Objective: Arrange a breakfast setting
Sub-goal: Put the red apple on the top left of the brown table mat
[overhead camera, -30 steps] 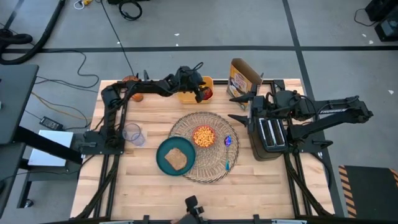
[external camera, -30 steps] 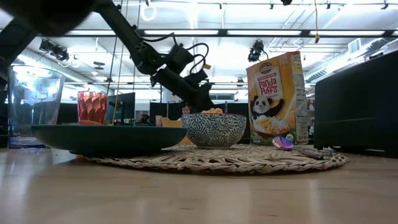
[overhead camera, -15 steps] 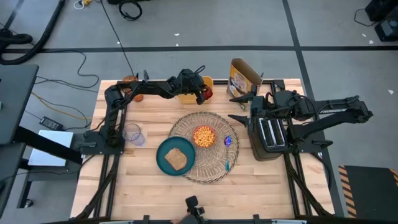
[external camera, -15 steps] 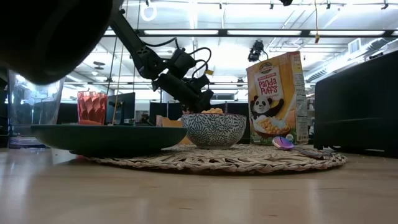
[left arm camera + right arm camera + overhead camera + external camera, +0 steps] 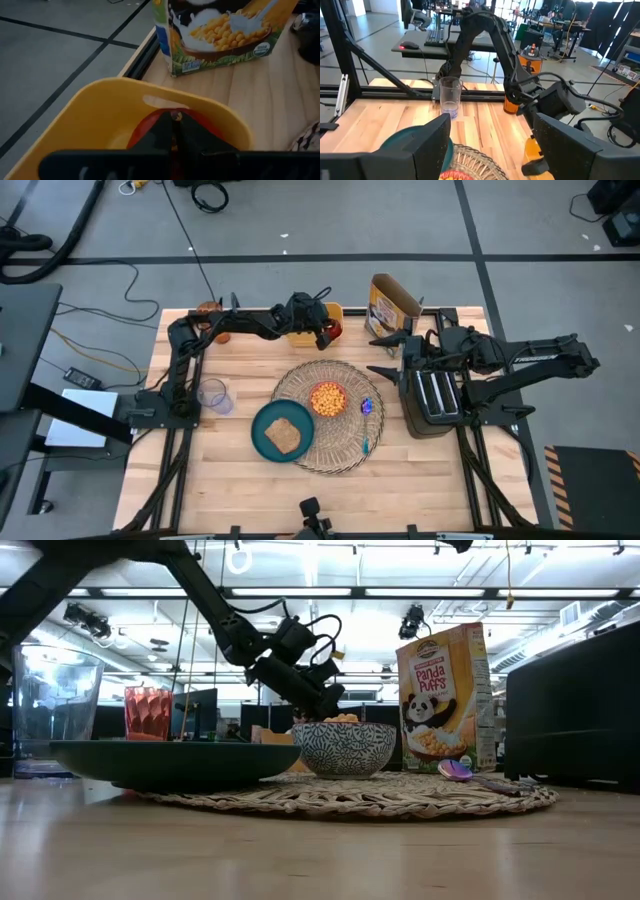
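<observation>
Left gripper (image 5: 327, 332) is shut on the red apple (image 5: 333, 330), reaching into the yellow tub (image 5: 304, 332) at twelve o'clock of the placemat (image 5: 345, 438), evidently to lift it out toward the setting. Right gripper (image 5: 385, 353) waits open at two o'clock, above the toaster (image 5: 433, 402). Pale wooden table (image 5: 240, 480); grey floor with cables beyond.
</observation>
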